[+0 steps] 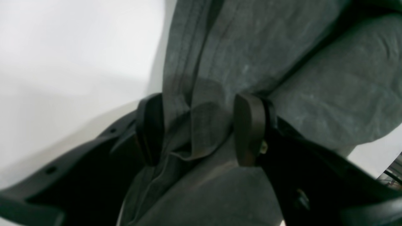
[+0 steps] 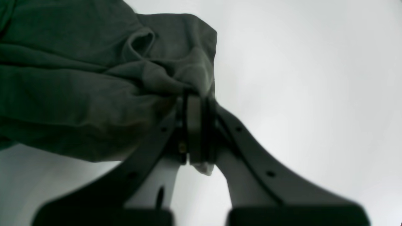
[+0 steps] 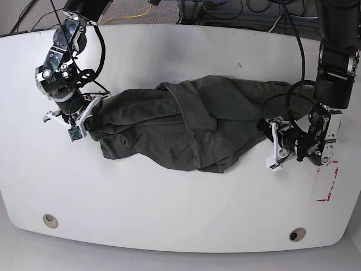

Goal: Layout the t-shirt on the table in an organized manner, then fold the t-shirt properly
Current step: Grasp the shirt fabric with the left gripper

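The dark grey-green t-shirt (image 3: 186, 124) lies bunched and wrinkled in a long heap across the middle of the white table (image 3: 169, 214). At its left end my right gripper (image 3: 84, 118) is shut on a pinch of the cloth; the right wrist view shows the pads (image 2: 194, 125) pressed together on a fold of the t-shirt (image 2: 78, 78). At the right end my left gripper (image 3: 274, 144) is low at the shirt's edge. The left wrist view shows its fingers (image 1: 248, 125) well apart, with loose folds of the t-shirt (image 1: 251, 47) between them.
A red tape rectangle (image 3: 327, 180) marks the table right of the left gripper. Two round grommet holes (image 3: 50, 220) (image 3: 296, 234) sit near the front edge. Cables (image 3: 225, 11) run behind the far edge. Both arms reach in from the back corners.
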Tool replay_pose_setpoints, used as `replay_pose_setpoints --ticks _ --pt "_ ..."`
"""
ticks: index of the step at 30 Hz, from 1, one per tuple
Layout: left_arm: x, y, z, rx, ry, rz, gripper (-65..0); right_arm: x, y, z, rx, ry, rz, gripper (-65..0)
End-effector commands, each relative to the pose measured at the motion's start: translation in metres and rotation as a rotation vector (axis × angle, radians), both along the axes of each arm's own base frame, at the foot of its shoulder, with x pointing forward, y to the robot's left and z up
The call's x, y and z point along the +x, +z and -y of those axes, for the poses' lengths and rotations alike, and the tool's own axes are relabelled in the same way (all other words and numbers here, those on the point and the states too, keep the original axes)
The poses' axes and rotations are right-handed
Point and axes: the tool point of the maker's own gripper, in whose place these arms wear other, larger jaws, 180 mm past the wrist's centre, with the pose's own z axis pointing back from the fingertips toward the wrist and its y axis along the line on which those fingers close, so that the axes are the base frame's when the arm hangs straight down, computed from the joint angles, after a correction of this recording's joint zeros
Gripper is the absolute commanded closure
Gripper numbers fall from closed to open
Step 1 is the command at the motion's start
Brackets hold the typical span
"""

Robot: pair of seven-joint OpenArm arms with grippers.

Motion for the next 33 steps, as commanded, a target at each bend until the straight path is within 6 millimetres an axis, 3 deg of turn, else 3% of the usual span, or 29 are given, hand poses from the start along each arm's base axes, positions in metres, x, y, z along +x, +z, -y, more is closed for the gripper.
replay_pose_setpoints --ticks 1,7,13,25,28,33 --pt "0.014 0.014 0.009 -0.019 -0.013 0.043 -31.9 0.008 0.016 0.0 0.0 0.01 0.058 0.0" --pt "0.008 0.007 0.013 0.016 -0.055 0.027 -30.7 0.008 0.016 0.0 0.0 0.01 0.058 0.0" --pt "0.009 0.003 0.024 0.029 -0.082 0.029 -20.6 0.008 0.016 0.0 0.0 0.01 0.058 0.0" --pt "0.011 0.002 0.021 0.054 -0.086 0.038 -0.6 0.008 0.016 0.0 0.0 0.01 0.058 0.0" --pt "0.014 0.005 0.022 0.048 -0.083 0.048 0.0 0.008 0.016 0.0 0.0 0.01 0.058 0.0" --pt "0.034 0.035 0.032 -0.006 -0.073 0.163 0.0 0.012 0.019 0.0 0.0 0.01 0.069 0.0"
